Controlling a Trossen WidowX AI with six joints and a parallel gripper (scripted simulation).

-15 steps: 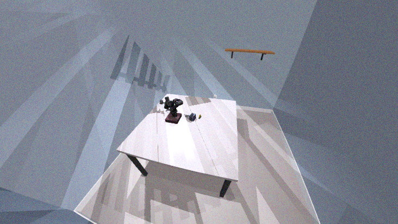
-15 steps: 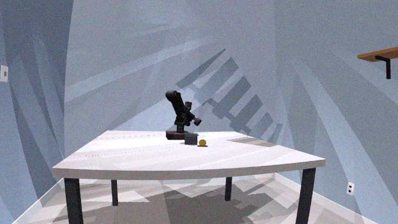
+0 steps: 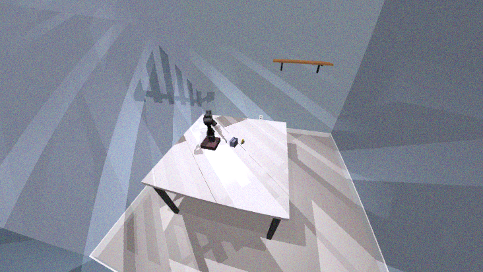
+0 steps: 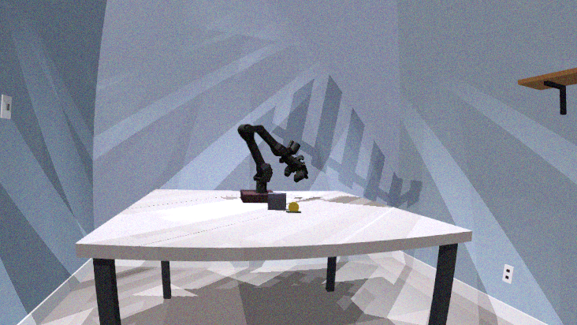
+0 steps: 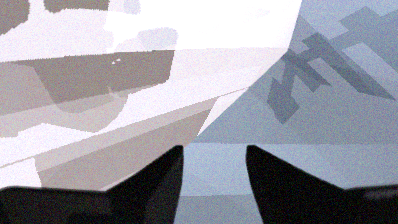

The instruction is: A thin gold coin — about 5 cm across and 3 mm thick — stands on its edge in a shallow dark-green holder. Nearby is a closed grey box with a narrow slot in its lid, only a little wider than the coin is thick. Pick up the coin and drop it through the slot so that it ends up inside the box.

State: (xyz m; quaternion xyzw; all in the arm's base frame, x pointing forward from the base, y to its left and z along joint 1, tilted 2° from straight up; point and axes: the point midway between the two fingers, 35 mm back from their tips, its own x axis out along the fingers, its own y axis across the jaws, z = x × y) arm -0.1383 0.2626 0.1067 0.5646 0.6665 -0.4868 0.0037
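Observation:
The gold coin [image 4: 293, 207] [image 3: 242, 140] stands on edge in its dark-green holder [image 4: 293, 211] on the white table [image 4: 202, 236] [image 3: 236, 183]. The grey box [image 4: 277, 200] [image 3: 233, 141] stands just left of the coin in the exterior view, in front of the arm's dark-red base [image 4: 254, 196] [image 3: 210, 144]. My gripper [image 4: 300, 175] [image 5: 214, 153] hangs in the air above and slightly right of the coin, well clear of it. Its fingers stand partly apart with nothing between them. The wrist view shows only table top, floor and wall; coin and box are out of it.
A wooden wall shelf [image 3: 302, 62] [image 4: 549, 78] hangs far off to the right. The table's edges lie well away from the box and the coin.

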